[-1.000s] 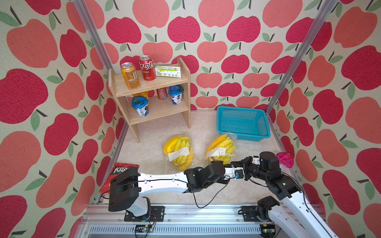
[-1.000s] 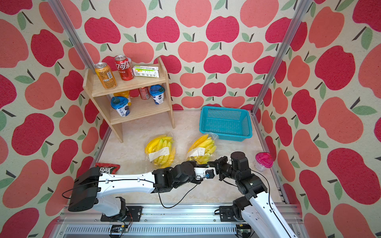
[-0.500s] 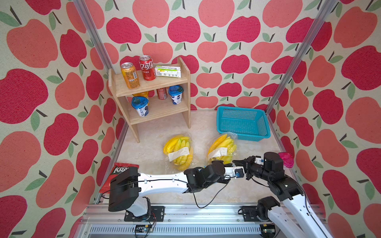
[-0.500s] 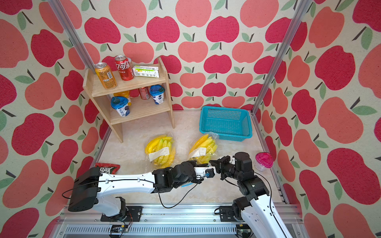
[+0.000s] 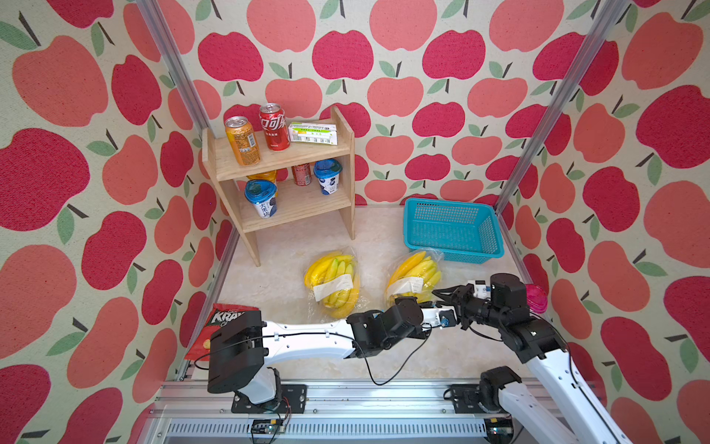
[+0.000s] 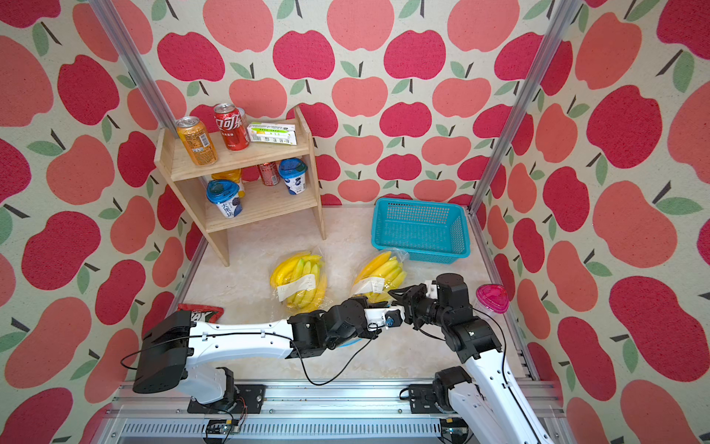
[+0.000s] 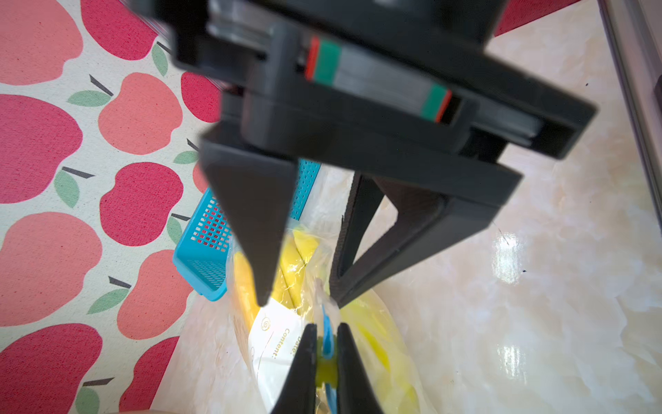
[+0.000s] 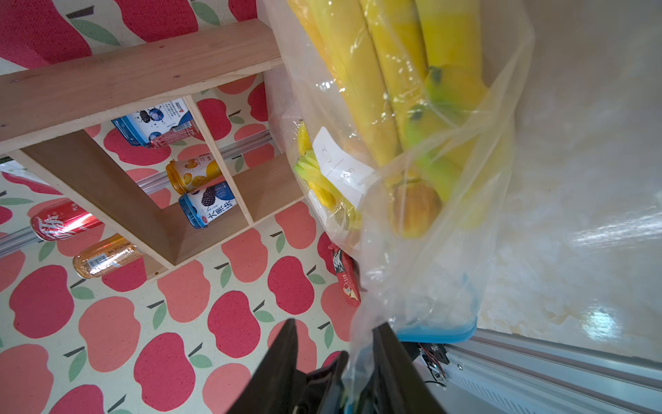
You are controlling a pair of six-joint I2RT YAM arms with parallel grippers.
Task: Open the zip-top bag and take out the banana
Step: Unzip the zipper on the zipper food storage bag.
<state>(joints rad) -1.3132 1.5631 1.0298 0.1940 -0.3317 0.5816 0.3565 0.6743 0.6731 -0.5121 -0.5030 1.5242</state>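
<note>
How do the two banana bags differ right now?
The bag nearer the basket has its blue zip edge pinched in the left gripper; the bag nearer the shelf lies untouched. The right gripper, jaws apart, sits at the bag nearer the basket, with no gripper at the bag nearer the shelf. Both are clear, white-labelled and hold yellow bananas.

Zip-top bag [image 5: 417,269] partly hidden (behind left arm [image 5: 307,338]).

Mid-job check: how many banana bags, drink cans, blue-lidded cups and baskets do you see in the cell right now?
Banana bags: 2
Drink cans: 3
Blue-lidded cups: 2
Baskets: 1
Total: 8
</note>
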